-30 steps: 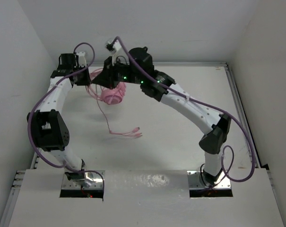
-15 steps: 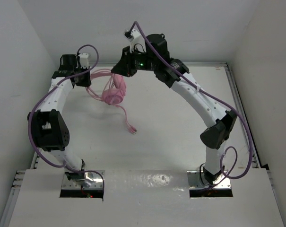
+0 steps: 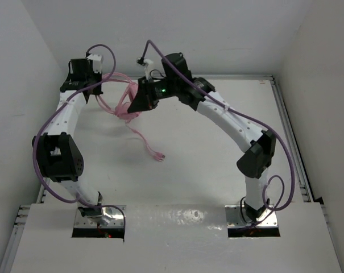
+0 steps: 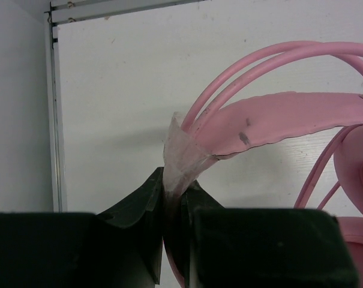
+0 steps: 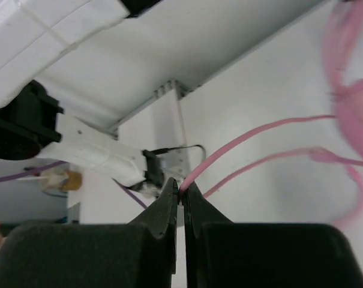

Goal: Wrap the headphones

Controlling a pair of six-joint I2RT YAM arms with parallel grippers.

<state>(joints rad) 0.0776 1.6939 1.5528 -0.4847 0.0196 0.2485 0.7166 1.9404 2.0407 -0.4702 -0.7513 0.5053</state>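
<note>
The pink headphones [image 3: 125, 106] hang above the back left of the table, between my two grippers. In the left wrist view my left gripper [image 4: 172, 192] is shut on the end of the thin headband [image 4: 277, 120], where a clear sleeve covers it. Cord loops [image 4: 259, 60] arch above the band. My right gripper [image 5: 182, 187] is shut on the thin pink cord [image 5: 247, 138]; the earcups [image 5: 355, 114] are a blur at the right edge. In the top view the right gripper [image 3: 135, 106] sits against the headphones and the left gripper [image 3: 99, 85] lies to their left. The cord's plug end [image 3: 158, 156] lies on the table.
White walls close in the table at the back and on both sides. A metal rail [image 3: 277, 96] runs along the right edge and another [image 4: 55, 108] along the left. Purple robot cables [image 3: 240, 116] loop along both arms. The left arm's elbow and base show behind the right fingers.
The right gripper has swung back left and lower with the cord, after rising toward the back wall. The headphones have shifted left and up. The plug end has stayed in about the same spot.
</note>
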